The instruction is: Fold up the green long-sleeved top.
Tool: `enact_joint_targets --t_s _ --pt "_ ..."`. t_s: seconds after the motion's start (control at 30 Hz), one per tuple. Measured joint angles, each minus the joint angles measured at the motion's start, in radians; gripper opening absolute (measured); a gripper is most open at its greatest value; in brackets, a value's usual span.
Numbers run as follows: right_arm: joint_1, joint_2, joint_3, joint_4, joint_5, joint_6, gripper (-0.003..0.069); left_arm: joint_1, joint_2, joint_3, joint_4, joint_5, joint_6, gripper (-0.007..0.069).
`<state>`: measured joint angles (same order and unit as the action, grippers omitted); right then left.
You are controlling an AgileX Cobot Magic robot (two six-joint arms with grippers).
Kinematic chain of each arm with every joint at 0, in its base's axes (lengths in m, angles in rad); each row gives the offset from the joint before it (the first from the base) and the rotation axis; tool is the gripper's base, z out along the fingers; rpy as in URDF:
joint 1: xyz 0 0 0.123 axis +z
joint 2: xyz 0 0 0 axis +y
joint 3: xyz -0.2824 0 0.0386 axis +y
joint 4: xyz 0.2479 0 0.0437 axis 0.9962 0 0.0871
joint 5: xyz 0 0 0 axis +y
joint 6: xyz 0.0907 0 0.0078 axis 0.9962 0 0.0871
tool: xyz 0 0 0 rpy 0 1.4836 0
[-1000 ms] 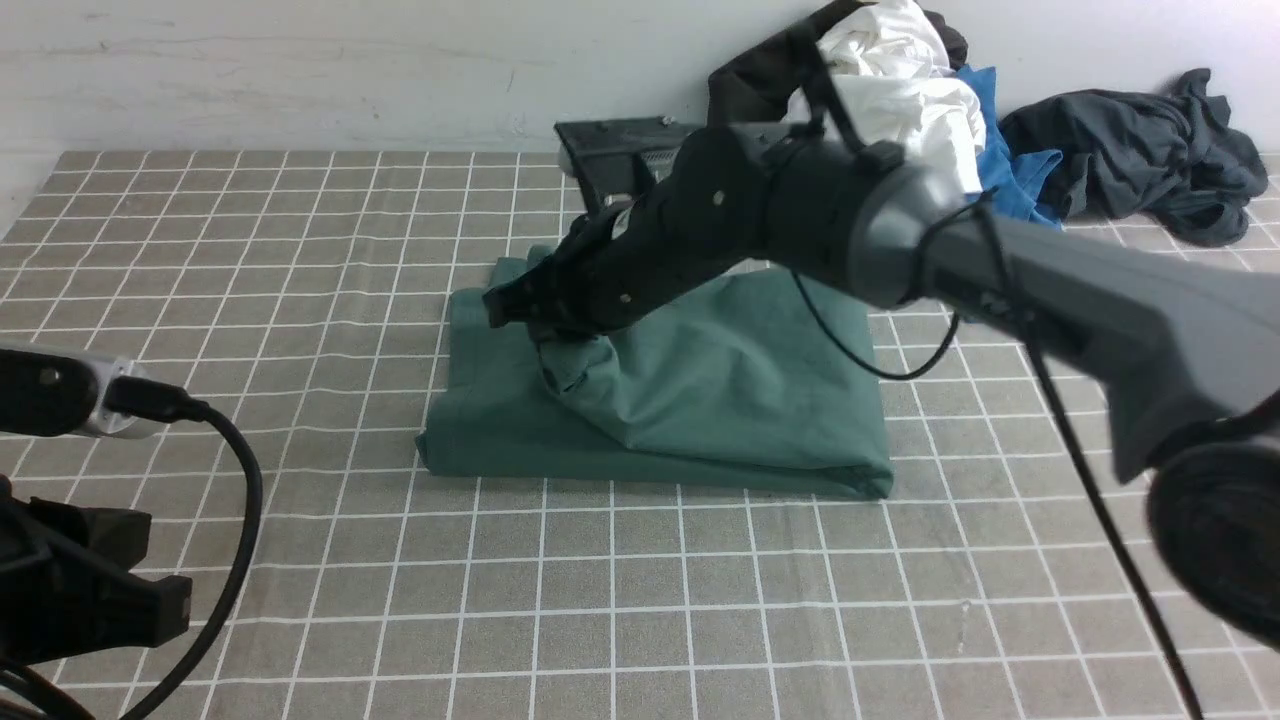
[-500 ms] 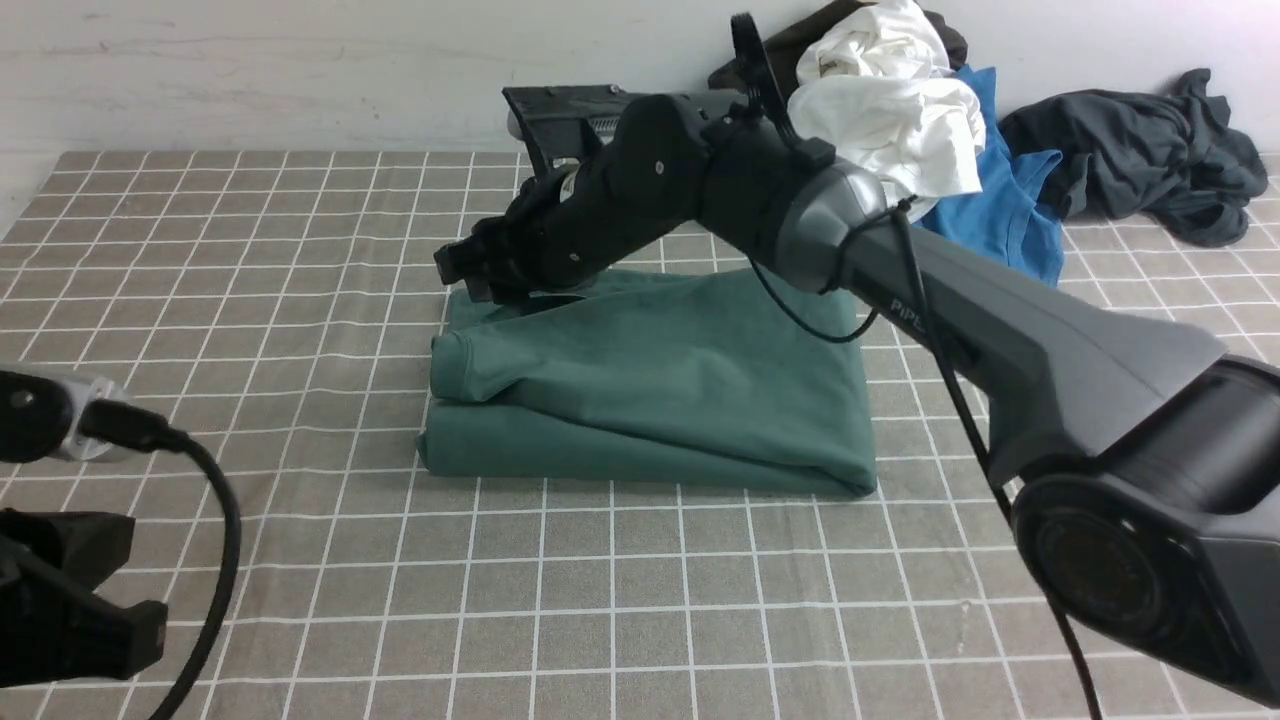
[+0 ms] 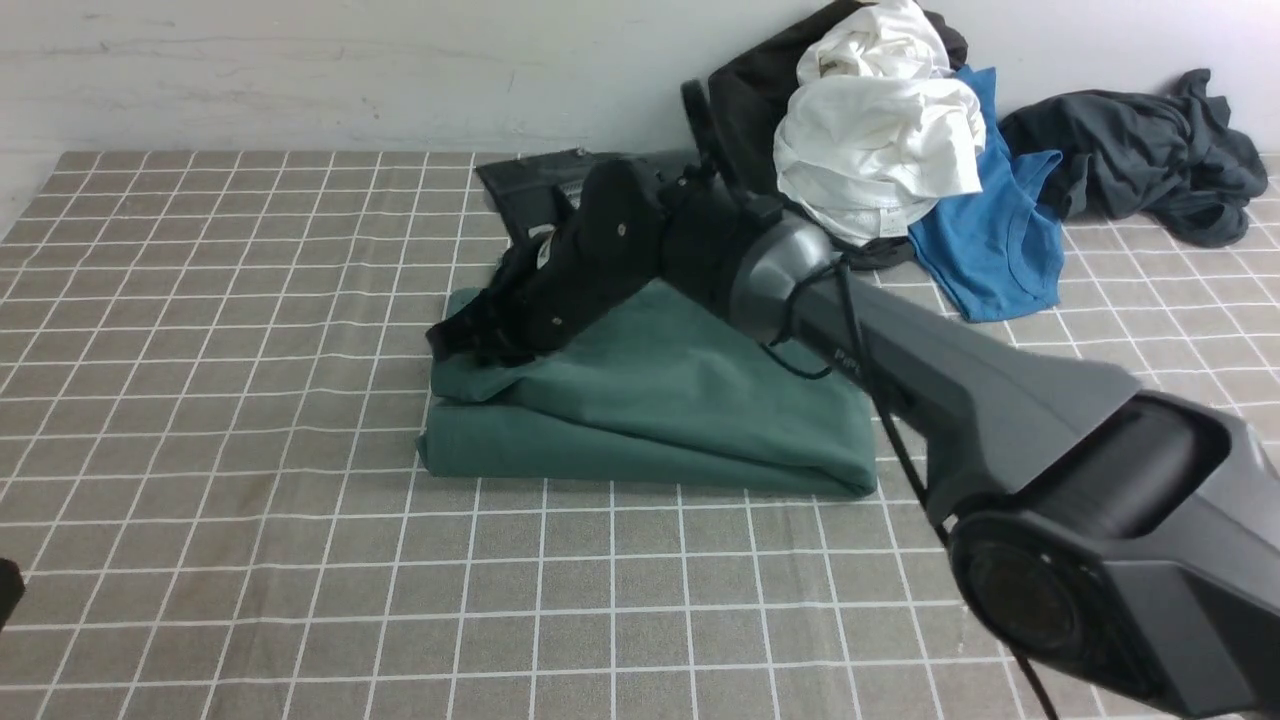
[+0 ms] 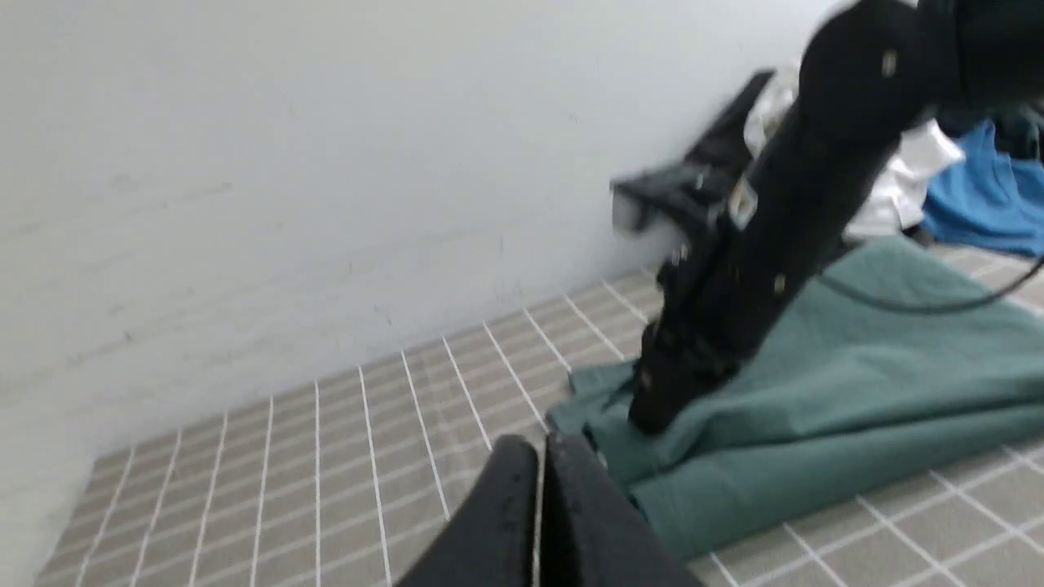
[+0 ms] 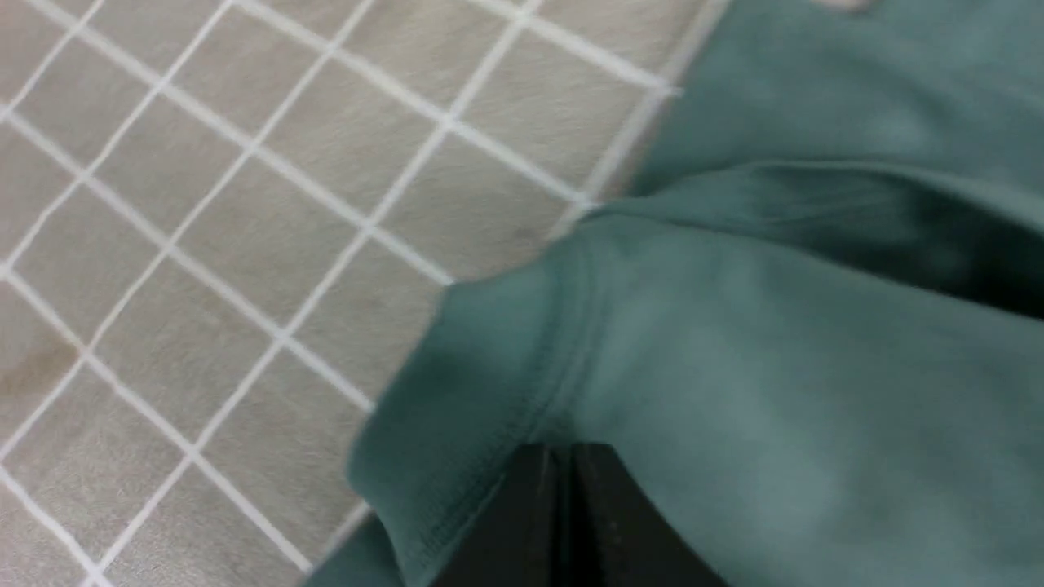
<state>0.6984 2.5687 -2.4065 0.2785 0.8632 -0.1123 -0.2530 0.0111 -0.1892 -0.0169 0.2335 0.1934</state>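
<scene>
Three cameras, one shared patch of cloth

The front view looked forward from the near side; the left wrist view looked low from the near left; the right wrist view sat close above the green long-sleeved top (image 3: 660, 400), which all shared.

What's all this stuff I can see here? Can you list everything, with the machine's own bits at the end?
Folded dark green cotton top: one, dark green, middle of the table.
Crumpled white cloth garment: one, white, on the pile at the far edge by the wall.
Bright blue cloth top: one, blue, under and beside the white one.
Dark grey crumpled garment: one, dark grey, far right by the wall.
Grey checked tablecloth: one, grey with white lines, covering the table.
White wall: one, behind the table.
Right claw: one, black, shut, moving just above the green top's left end.
Left claw: one, black, shut, off the garment.
</scene>
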Motion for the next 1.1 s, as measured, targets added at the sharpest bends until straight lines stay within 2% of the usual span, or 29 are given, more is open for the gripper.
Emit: enact_joint_targets --t_s 0.13,0.27,0.3,0.37,0.4,0.43,0.67,0.77,1.03,1.1 --pt "0.029 0.011 0.001 -0.026 -0.007 -0.051 -0.0010 0.000 -0.012 0.002 0.000 -0.035 0.000 -0.0003" --pt "0.040 -0.053 0.004 -0.206 0.128 -0.062 -0.0013 -0.001 -0.012 0.003 0.000 -0.037 0.000 -0.0003" --pt "0.040 -0.059 0.004 -0.216 0.128 -0.062 -0.0013 -0.001 -0.012 0.003 0.000 -0.037 0.000 -0.0003" --pt "0.041 -0.156 0.007 -0.323 0.247 -0.046 -0.0015 -0.001 -0.012 0.003 0.000 -0.037 0.000 -0.0003" --pt "0.041 -0.165 0.008 -0.336 0.263 -0.043 -0.0015 -0.001 -0.012 0.003 0.000 -0.037 0.000 -0.0003" --pt "0.039 -0.271 0.019 -0.379 0.313 -0.019 -0.0015 -0.001 -0.012 0.003 0.000 -0.037 0.000 -0.0003" --pt "0.035 -0.692 0.248 -0.427 0.372 0.038 -0.0015 -0.001 -0.012 0.003 0.000 -0.037 0.003 -0.0003" --pt "0.035 -0.795 0.340 -0.428 0.389 0.040 -0.0015 -0.001 -0.012 0.004 0.000 -0.037 0.004 -0.0003" --pt "0.035 -1.101 0.773 -0.438 0.396 0.112 -0.0015 -0.001 -0.012 0.012 0.000 -0.038 0.004 -0.0003" --pt "0.035 -1.169 0.945 -0.405 0.374 0.144 -0.0015 -0.001 -0.012 0.012 0.000 -0.038 0.004 -0.0003"
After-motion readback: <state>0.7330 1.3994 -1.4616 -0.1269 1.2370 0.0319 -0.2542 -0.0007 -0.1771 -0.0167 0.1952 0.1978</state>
